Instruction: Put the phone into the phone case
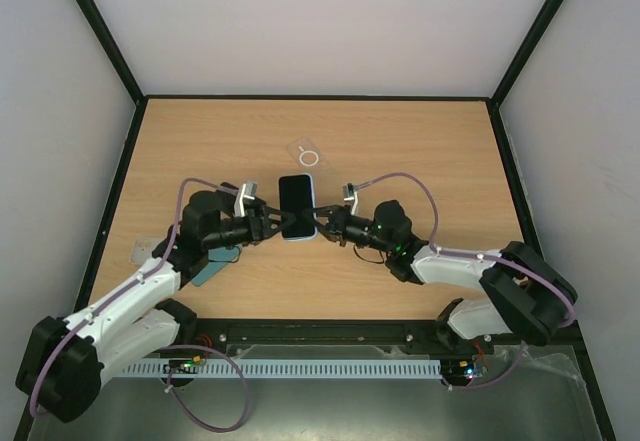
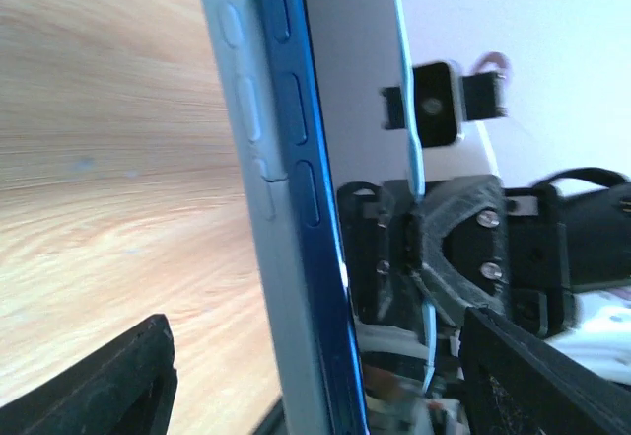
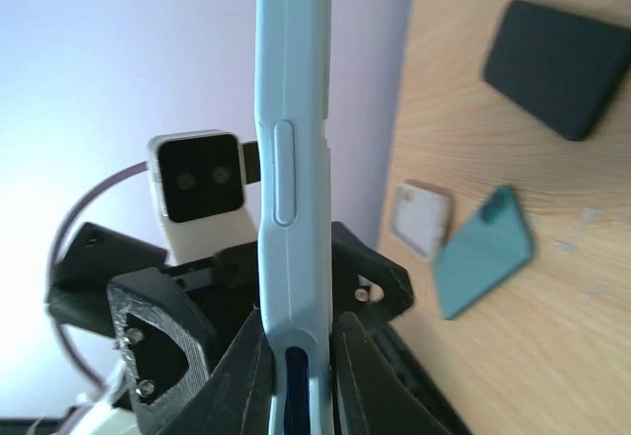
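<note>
A dark-blue phone (image 1: 297,204) with a black screen sits in a light-blue phone case (image 1: 298,237), held flat above the table's middle. My right gripper (image 1: 325,226) is shut on the case's right side; in the right wrist view its fingers (image 3: 360,366) clamp the case (image 3: 291,109), and the phone's blue edge (image 3: 296,376) shows through a cutout. My left gripper (image 1: 272,226) is at the left side. In the left wrist view its fingers (image 2: 138,376) stand wide apart, not touching phone (image 2: 306,188) or case (image 2: 246,129).
A clear case with a white ring (image 1: 308,154) lies behind the phone. A teal case (image 1: 215,266) and a small white card (image 1: 143,251) lie by the left arm. The right wrist view also shows a dark case (image 3: 562,65) on the wood.
</note>
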Controlling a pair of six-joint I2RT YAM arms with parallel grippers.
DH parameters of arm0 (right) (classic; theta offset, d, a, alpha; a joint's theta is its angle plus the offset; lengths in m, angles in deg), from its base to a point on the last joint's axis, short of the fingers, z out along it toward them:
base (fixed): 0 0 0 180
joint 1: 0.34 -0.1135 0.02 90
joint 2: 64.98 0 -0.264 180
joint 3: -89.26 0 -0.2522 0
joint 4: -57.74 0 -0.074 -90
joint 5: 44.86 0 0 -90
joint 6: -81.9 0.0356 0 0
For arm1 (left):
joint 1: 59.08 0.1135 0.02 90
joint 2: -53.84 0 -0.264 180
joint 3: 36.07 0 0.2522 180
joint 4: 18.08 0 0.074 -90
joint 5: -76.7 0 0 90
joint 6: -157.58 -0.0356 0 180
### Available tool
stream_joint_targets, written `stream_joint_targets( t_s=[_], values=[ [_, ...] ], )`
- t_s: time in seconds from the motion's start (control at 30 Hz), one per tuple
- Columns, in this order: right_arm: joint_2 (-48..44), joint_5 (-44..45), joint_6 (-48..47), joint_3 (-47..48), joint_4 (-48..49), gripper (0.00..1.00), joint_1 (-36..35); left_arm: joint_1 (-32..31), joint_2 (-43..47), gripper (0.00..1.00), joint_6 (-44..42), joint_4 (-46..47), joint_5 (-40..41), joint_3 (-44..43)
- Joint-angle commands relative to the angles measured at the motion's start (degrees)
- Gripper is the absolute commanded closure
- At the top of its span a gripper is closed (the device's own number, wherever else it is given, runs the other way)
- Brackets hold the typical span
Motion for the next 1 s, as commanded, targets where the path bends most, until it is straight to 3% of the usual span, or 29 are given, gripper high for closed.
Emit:
stream_joint_targets(
  t_s=[0.0,0.17,0.3,0.5,0.67,0.77,0.87,0.97],
  values=[
    [-3.84,-0.41,5.28,0.55,13.70,0.88,-1.38,0.08,3.13,0.22,5.21,8.25,-9.03,-0.69],
    [-5.14,-0.58,7.50,1.57,17.09,0.88,-2.31,-0.08,5.85,0.24,11.06,16.98,-11.89,0.90],
    [-5.77,0.21,10.61,1.07,22.86,0.88,-2.64,-0.71,8.61,0.34,14.54,23.66,-11.57,2.24],
    [-5.76,-0.22,11.67,1.96,23.22,0.88,-3.00,-1.87,10.81,0.55,17.21,28.74,-10.39,2.86],
    [-6.69,0.56,11.69,0.89,23.27,0.87,-3.39,-2.20,11.40,0.80,17.53,28.38,-8.06,3.82],
    [-6.77,0.04,11.41,0.94,22.79,0.81,-3.39,-2.20,10.47,0.97,16.93,26.87,-7.67,3.70],
    [-7.31,-0.38,10.27,1.06,20.65,0.69,-3.39,-2.19,9.86,0.97,15.25,24.23,-7.38,3.18],
    [-8.77,0.03,7.71,1.45,14.97,0.73,-3.39,-2.20,9.48,0.97,12.70,19.59,-7.39,1.70]
  ],
)
